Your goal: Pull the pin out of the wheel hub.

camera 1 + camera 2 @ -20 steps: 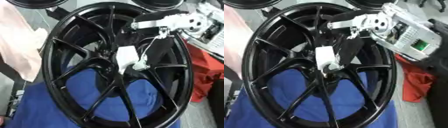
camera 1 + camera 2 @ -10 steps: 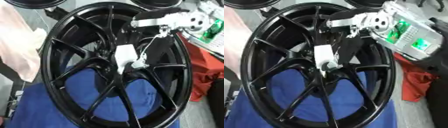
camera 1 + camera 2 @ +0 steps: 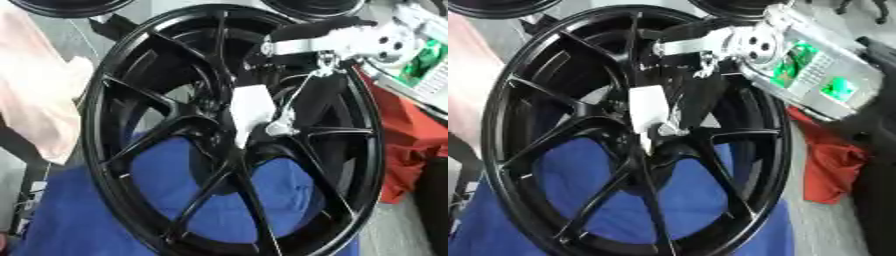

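- At the centre of both views, a black multi-spoke wheel hub (image 3: 175, 150) stands tilted on a blue cloth (image 3: 79, 220), its face turned toward the camera.
- White pin (image 3: 252, 112): a pale, block-shaped piece seated at the centre of the wheel hub, where the spokes meet.
- Right robot hand (image 3: 302, 100): it enters from the upper right on a silver wrist joint and reaches down across the spokes. Its dark fingers (image 3: 677, 107) lie against the right side of the pin. Whether they are clamped on the pin or merely touching it cannot be determined.
- Thin wire: it runs from the wrist down to a small silver part just right of the pin.
- Left robot hand: it appears in neither view.
- Red cloth (image 3: 833, 165): it lies to the right of the wheel hub.
- Pale pink sheet (image 3: 35, 100): it lies to the left of the wheel hub.
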Controlling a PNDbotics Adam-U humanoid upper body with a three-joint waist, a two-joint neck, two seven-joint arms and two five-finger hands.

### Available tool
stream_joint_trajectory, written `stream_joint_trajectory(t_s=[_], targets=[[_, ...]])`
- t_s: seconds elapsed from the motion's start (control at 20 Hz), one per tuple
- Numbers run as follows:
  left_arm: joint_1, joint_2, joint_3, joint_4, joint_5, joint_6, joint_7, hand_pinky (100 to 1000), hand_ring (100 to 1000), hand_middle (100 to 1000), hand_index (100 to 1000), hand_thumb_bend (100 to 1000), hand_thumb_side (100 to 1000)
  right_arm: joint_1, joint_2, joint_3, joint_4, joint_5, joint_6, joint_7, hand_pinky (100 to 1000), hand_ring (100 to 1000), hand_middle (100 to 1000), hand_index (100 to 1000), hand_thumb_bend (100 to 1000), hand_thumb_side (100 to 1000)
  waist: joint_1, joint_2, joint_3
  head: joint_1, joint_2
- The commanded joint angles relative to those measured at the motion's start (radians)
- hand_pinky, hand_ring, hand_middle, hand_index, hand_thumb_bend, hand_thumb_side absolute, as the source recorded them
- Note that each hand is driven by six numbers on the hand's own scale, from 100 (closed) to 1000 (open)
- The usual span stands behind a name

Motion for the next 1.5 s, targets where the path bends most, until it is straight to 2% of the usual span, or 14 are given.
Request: stream_joint_trajectory(t_s=[0.05,0.8,1.5], targets=[[-0.002,0.010,0.003,-0.015,-0.001,0.000,0.004,830,697,641,749,151,786,-0.011,-0.015,-0.018,0.004,-0.007,0.028,0.014,726,676,563,653,334,100,0.004,-0.023,0.000,-0.001,-0.012],[0.004,0.006,0.008,-0.015,0.003,0.002,0.006,833,699,644,750,154,782,-0.007,-0.039,-0.037,-0.023,-0.031,0.034,-0.042,715,640,535,619,261,100,0.008,-0.040,-0.011,0.002,-0.005],[0.004,0.003,0.013,-0.015,0.012,0.000,0.007,835,701,646,751,156,776,-0.010,-0.061,-0.056,-0.033,-0.040,0.018,-0.058,716,623,520,598,281,100,0.013,-0.062,-0.018,0.001,-0.003]])
